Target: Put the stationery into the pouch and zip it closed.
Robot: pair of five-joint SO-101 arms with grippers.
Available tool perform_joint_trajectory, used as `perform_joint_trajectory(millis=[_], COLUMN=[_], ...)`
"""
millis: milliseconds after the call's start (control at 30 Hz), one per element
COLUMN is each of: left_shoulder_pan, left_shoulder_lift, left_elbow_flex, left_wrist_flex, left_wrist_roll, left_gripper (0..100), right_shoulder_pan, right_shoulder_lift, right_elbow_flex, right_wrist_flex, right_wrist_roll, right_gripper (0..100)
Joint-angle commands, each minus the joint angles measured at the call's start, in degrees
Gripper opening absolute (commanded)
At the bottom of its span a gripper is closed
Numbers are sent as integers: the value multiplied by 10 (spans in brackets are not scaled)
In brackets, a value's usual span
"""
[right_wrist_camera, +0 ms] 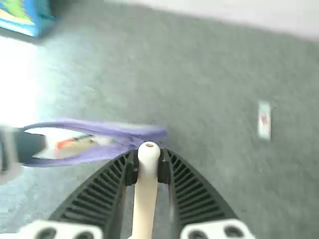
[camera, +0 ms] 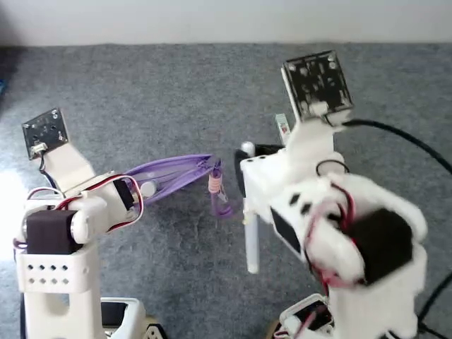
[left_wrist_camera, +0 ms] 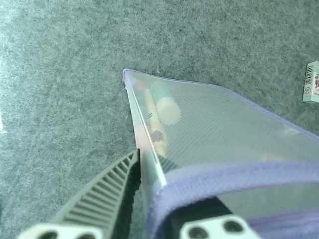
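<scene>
Clamping pouch (left_wrist_camera: 224, 134), left fingers (left_wrist_camera: 99, 199); pen (right_wrist_camera: 147, 174), right fingers (right_wrist_camera: 99, 199)

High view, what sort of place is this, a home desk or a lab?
Probably a robot test bench, not a home desk: a grey carpet-like mat lies underneath, and two white arms stand side by side, the left arm holding a purple pouch, the right arm a white pen.
</scene>
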Motion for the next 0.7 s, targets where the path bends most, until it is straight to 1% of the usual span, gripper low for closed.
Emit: perform_joint_trajectory(millis=[0, 67, 133, 233, 333, 467, 600, 667], left_shoulder_pan=[-3, -3, -3, -3, -3, -3, -3, -3], left_shoulder_lift=[-6, -7, -7, -7, -7, -7, -7, -7], left_elbow_flex=[1, 1, 1, 1, 1, 1, 1, 1], left_wrist_flex=[-14, -13, -13, -13, -14, -13, -13, -13], left_wrist_roll=[6, 6, 6, 6, 6, 6, 6, 6], left_gripper=[13, 13, 13, 13, 13, 13, 13, 13], right_shoulder_pan=[-60, -108, -145, -182, -198, -204, -205, -211], right_shoulder_lift=[-36, -44, -44, -44, -44, -48, -49, -45], right_elbow_flex=[3, 4, 4, 4, 32, 98, 138, 151], right_wrist_flex=[-64, -105, -169, -256, -327, -408, -530, -560], right_wrist_roll=[40, 76, 106, 156, 183, 197, 215, 217], right_gripper=[8, 8, 8, 8, 8, 8, 8, 8])
